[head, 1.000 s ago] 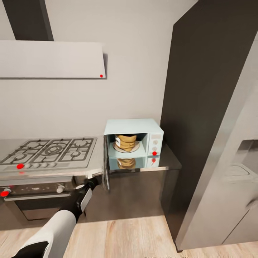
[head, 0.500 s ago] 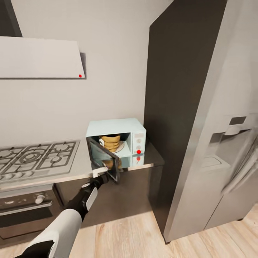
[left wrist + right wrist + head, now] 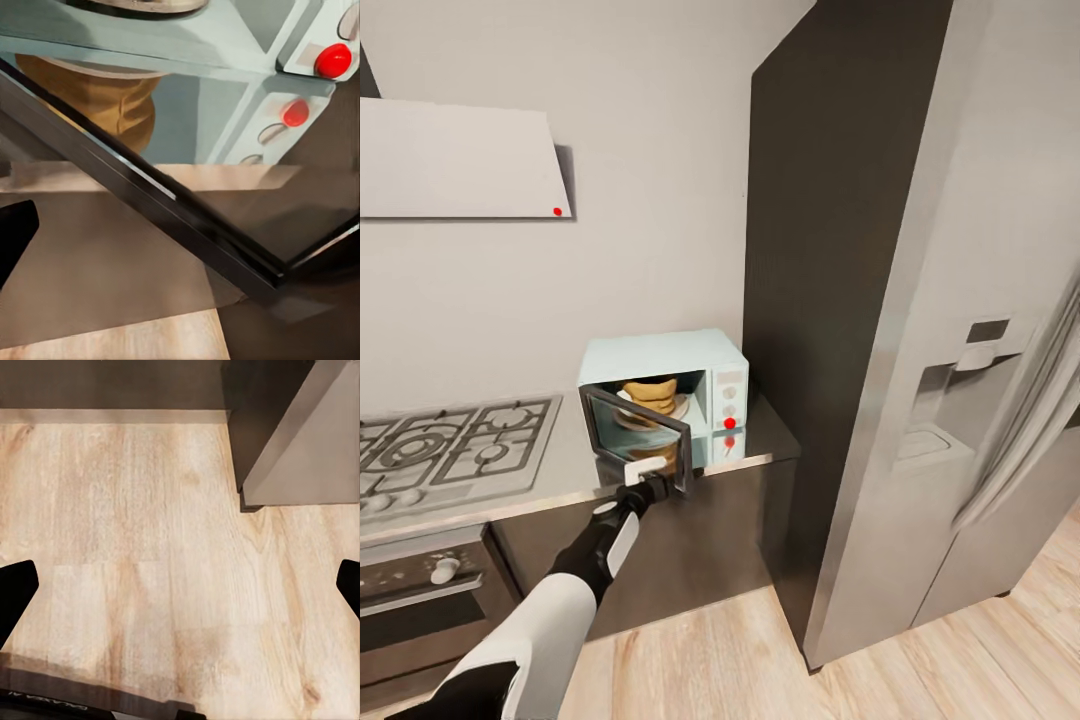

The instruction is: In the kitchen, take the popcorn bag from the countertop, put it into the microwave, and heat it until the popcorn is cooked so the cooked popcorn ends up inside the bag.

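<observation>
Pale-blue microwave sits on the grey surface, its dark glass door half open, the tan popcorn bag inside. Left gripper touches the door's lower edge; whether its fingers are apart or together cannot be told. Right gripper, fingers wide apart, hangs over wooden floor.

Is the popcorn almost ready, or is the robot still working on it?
Done: the popcorn bag already sits inside the microwave. In hand: the left gripper is at the bottom edge of the microwave door, which stands partly open. Left: shutting the door fully and heating. No white popcorn shows at the bag's mouth, so it isn't ready.
</observation>
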Robot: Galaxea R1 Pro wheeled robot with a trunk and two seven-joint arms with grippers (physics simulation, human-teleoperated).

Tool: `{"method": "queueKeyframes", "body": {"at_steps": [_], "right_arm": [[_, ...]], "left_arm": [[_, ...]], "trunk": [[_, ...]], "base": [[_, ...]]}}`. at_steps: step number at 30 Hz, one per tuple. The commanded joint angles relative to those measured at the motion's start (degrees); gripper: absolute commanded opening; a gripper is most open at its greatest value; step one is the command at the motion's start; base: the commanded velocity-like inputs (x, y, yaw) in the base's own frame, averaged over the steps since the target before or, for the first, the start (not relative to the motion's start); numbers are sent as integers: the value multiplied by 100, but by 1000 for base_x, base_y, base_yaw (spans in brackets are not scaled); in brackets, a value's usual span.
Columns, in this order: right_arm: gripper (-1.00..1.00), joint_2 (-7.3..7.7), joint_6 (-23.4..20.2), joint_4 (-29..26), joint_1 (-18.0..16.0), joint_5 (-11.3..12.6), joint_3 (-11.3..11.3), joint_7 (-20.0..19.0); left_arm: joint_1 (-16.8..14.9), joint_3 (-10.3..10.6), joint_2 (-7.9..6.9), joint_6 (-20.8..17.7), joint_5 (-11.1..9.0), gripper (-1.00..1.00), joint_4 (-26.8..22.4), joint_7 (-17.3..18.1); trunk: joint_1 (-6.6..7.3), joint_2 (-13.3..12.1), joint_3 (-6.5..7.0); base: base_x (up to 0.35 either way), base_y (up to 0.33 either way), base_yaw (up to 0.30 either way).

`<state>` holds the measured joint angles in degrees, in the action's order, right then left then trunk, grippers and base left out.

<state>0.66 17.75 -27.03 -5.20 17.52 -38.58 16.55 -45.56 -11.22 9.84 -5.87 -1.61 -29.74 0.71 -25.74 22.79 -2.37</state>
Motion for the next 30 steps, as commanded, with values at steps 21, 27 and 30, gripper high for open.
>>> {"method": "queueKeyframes", "body": {"at_steps": [21, 27, 30], "right_arm": [[100, -24, 18, 36, 1, 24, -100, -416], [100, -20, 27, 40, 1, 23, -114, -458], [100, -22, 27, 40, 1, 25, -108, -456]], "left_arm": [[-138, -38, 14, -38, -32, 100, -15, 1], [-138, -30, 16, -37, -24, 100, -7, -1], [-137, -30, 16, -37, -25, 100, -6, 1]], "trunk": [[-4, 13, -14], [-4, 13, -14], [-4, 13, -14]], "base": [[148, 0, 0], [91, 0, 0], [3, 0, 0]]}}
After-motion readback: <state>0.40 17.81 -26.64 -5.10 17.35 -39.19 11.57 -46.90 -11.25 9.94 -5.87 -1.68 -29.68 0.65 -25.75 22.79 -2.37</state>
